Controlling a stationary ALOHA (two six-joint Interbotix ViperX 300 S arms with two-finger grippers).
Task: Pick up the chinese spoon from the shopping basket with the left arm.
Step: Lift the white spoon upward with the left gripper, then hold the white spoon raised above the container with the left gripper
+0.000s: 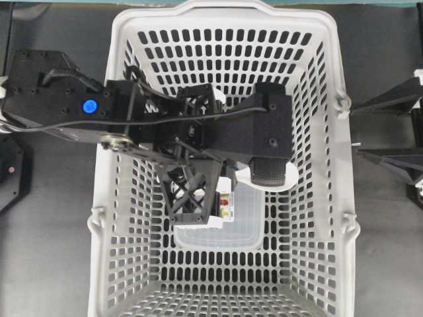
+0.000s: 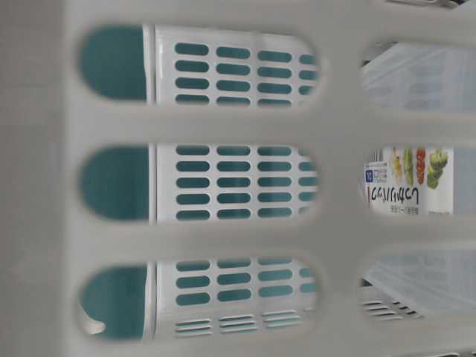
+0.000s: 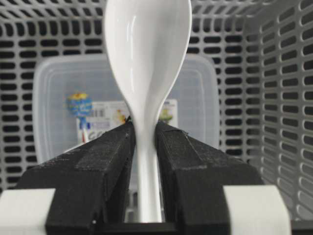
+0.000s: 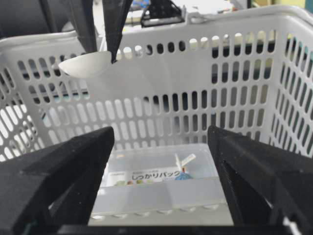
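While left fingers pinch its handle, the chinese spoon gleams glossy white.

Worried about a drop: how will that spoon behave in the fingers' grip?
The spoon looks glossy and glazed, so probably slippery. The left gripper pinches only its narrow handle, so the bowl may pivot. It seems rigid and likely brittle if it fell onto the box below.

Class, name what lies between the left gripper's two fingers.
The chinese spoon: the left gripper is shut on its handle, seen in the left wrist view.
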